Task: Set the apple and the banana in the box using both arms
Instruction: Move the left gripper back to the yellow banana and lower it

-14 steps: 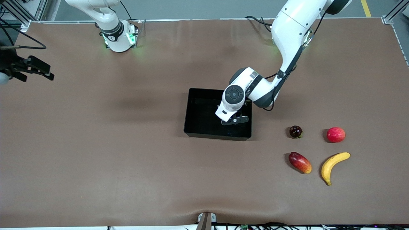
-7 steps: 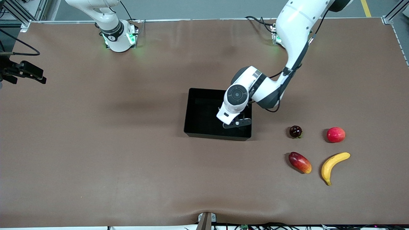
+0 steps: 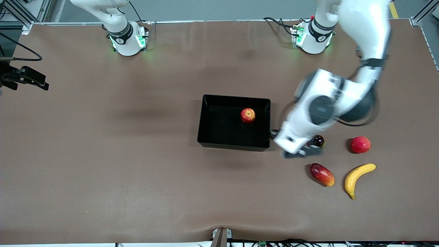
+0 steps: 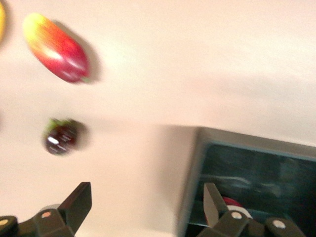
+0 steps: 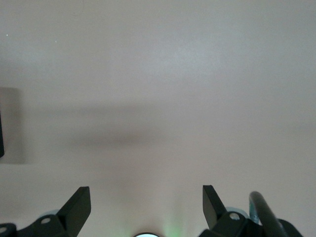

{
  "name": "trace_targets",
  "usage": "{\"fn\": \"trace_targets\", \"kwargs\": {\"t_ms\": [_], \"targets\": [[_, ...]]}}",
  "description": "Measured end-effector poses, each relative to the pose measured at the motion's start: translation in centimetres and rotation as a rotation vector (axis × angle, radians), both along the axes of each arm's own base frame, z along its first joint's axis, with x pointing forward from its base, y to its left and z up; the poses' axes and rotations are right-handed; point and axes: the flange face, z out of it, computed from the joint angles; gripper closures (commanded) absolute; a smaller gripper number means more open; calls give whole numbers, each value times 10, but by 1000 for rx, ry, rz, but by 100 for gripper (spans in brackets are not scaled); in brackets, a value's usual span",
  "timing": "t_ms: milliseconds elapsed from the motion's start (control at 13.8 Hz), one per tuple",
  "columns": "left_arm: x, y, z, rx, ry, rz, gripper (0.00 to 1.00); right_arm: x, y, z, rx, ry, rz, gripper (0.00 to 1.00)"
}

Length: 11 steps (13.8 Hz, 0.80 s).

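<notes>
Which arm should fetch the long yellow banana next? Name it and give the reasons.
Left. The left gripper, fingers open and empty, hangs over the table beside the shallow black box, close to the long curved yellow banana. The right gripper waits open at the right arm's end of the table.

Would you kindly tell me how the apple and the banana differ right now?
The apple is small and round; the banana is long and curved. The apple is red with yellow streaks, the banana plain yellow. The apple sits in the box; the banana lies on the table. Neither is held.
</notes>
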Motion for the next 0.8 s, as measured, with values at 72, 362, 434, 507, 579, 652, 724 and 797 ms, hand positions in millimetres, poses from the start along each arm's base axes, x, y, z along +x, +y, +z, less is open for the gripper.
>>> {"fn": "trace_targets", "kwargs": {"t_ms": [72,362,434,507,579,652,724,797], "targets": [[12,36,-2,31,-8,-51,0,0,0,-1,0,6,-1,0],[34,117,-19,106,-6,-220,0,-1,-2,-1,-1,9,-4,0],[39,130,-23,102,-9,-268,0,-1,-3,-1,-1,9,-5,0],[43,146,-28,94,-12,-315,0,-1,-3,-1,-1,10,-6,0],[48,166,-35,85,-17,-367,0,0,-3,-2,-1,11,-6,0],[54,189,-46,73,-28,-426,0,0,-3,-3,-1,13,-6,0],[59,215,-62,61,-40,-484,0,0,-3,-3,-1,14,-6,0],[63,241,-80,49,-52,-536,0,1,-3,-4,-1,15,-6,0]]}}
